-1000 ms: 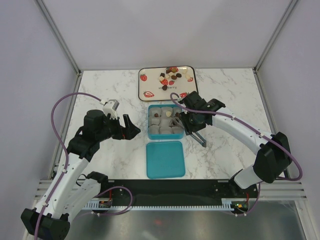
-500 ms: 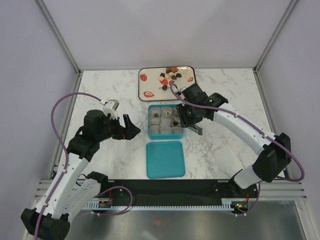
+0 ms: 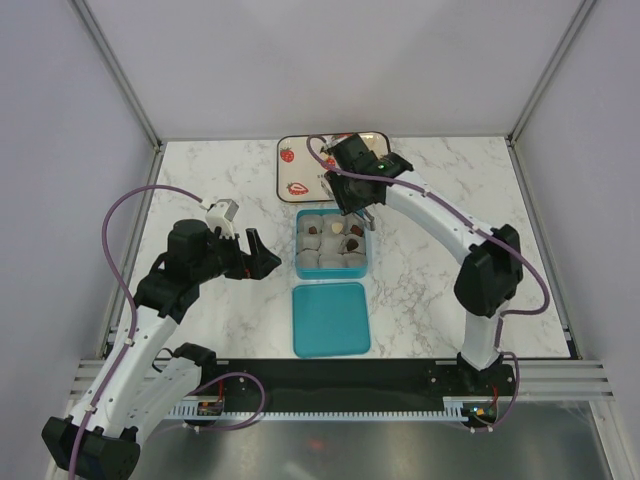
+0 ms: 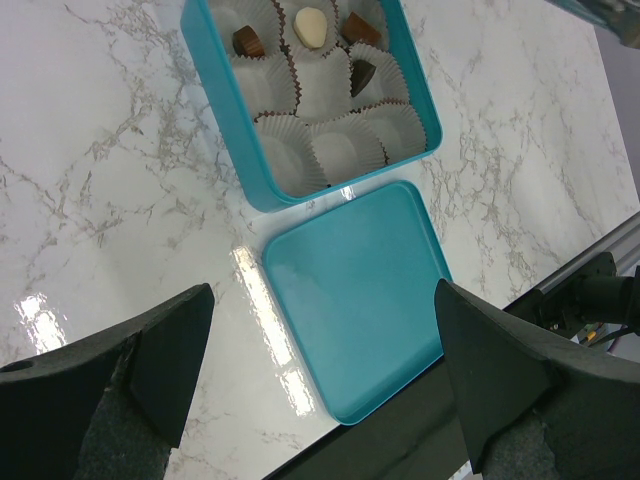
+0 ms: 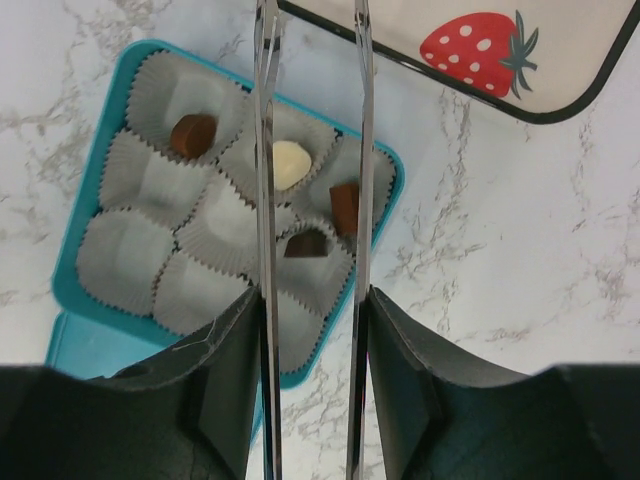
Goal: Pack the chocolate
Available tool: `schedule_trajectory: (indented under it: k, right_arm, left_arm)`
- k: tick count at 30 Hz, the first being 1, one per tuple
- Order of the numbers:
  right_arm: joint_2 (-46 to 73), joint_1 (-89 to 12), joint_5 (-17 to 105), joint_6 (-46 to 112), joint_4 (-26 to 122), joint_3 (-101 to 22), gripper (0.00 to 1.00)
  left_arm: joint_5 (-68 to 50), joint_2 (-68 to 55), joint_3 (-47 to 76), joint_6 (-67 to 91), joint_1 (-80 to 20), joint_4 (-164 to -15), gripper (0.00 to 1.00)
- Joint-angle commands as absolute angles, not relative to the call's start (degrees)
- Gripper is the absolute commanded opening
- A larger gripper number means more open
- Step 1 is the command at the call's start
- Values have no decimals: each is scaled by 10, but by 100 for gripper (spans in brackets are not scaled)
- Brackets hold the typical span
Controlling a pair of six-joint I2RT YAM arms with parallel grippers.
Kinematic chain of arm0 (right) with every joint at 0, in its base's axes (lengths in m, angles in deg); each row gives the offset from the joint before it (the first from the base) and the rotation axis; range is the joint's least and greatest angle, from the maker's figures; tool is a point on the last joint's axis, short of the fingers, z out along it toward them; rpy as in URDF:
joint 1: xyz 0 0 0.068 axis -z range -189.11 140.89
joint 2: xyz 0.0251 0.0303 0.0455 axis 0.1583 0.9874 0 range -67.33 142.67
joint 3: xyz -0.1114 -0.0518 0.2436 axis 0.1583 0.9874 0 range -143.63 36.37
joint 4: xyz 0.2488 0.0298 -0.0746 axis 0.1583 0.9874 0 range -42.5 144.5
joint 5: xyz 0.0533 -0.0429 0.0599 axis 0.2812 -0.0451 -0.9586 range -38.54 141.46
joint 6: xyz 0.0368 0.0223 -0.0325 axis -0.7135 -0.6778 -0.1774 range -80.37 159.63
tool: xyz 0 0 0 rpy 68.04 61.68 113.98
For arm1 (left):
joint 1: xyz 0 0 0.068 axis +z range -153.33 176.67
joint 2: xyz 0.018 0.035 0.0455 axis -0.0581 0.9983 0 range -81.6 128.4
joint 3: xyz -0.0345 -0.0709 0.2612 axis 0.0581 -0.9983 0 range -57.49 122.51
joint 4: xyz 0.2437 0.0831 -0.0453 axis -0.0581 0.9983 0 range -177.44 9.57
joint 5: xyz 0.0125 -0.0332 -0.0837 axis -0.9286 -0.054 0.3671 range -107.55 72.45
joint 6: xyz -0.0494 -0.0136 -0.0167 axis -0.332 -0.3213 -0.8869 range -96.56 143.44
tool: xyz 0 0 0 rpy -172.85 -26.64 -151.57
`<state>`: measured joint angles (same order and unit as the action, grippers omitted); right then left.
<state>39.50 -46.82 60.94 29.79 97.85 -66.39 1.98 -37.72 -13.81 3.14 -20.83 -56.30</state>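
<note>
Chocolate (image 5: 291, 163): four pieces spotted in the teal box (image 4: 350, 182), right arm moving over its far edge

The right arm is reached far out and hooked back toward the middle, so the right gripper (image 3: 360, 215) is hung between the box and the strawberry tray (image 5: 580, 40). The left arm is folded up on its own side, with the left gripper (image 4: 322, 300) aimed at the box from nearby, not touching. The right one's long thin fingers are held partway apart. Nothing is seen between them, but the tips are cut off in the wrist view. The left one is spread wide with nothing gripped, and the lid (image 4: 355, 290) is seen flat on the marble table (image 4: 100, 150) just in front of the box. One brown, one white, one milk brown and one dark piece are tucked in the liner cups (image 4: 345, 150). From above, the tray is partly covered by the right arm.
</note>
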Motion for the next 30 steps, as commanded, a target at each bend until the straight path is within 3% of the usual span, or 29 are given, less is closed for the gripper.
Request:
schedule_trajectory:
  k: [1, 12, 30]
  right_arm:
    - [449, -466, 673, 310, 958, -716, 52]
    - [547, -432, 631, 287, 915, -766, 53]
    - [610, -394, 548, 273, 866, -796, 53]
  left_arm:
    - [21, -381, -139, 45, -209, -569, 100]
    - [24, -378, -138, 47, -209, -568, 100]
    - [21, -375, -139, 48, -209, -568, 100]
